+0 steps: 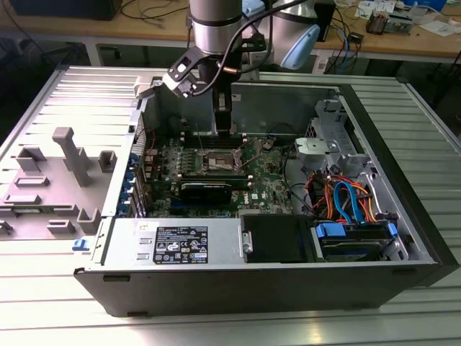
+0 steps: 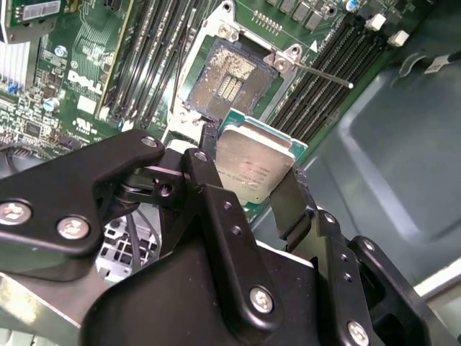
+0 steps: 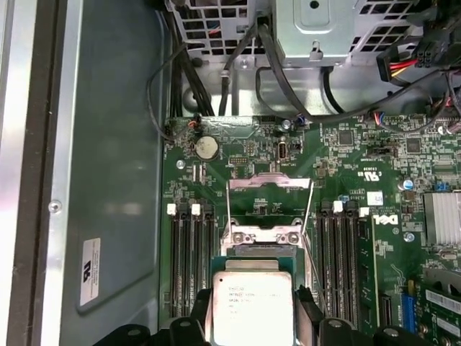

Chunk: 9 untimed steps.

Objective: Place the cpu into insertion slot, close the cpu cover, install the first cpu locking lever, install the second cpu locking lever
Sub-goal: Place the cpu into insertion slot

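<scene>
My gripper [image 2: 253, 173] is shut on the cpu [image 2: 256, 160], a grey-topped square chip with green edges held by two opposite sides between black fingers [image 2: 205, 169]. The cpu hangs a little above the green motherboard [image 2: 86, 79], beside the insertion slot [image 2: 227, 76], whose dark gold centre lies bare inside a silver rim. In the first wrist view the cpu [image 3: 252, 306] covers most of the slot, and the cpu cover [image 3: 270, 189] stands swung open just beyond it. A thin locking lever [image 2: 324, 74] sticks out free. In the exterior view the gripper [image 1: 225, 124] hovers over the slot [image 1: 220, 160].
The open computer case [image 1: 403, 238] walls in the board. Black memory slots [image 3: 191, 252] run along both sides of the socket. A black heatsink block [image 1: 205, 189], coloured cables [image 1: 346, 198] and a drive cage [image 1: 328, 144] crowd the exterior view's right.
</scene>
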{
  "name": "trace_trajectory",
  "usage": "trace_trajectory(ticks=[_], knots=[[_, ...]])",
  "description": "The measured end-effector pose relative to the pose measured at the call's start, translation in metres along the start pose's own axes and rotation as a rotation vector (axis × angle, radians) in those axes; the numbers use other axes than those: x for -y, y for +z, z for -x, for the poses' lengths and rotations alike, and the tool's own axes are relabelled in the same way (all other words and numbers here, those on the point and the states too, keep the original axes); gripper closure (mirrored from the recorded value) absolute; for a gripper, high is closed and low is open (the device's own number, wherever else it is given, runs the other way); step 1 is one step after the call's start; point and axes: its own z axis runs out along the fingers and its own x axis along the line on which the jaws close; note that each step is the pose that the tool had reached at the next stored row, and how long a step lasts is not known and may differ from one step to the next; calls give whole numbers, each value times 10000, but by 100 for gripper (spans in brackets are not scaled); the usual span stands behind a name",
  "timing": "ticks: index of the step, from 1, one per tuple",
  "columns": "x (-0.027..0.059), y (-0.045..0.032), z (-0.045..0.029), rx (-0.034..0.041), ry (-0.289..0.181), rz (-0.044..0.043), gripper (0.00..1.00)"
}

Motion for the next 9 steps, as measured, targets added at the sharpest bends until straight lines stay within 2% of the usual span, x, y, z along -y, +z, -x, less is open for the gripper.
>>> trace_trajectory(ticks=[9], knots=[[31, 199, 5, -5, -51, -1, 46]])
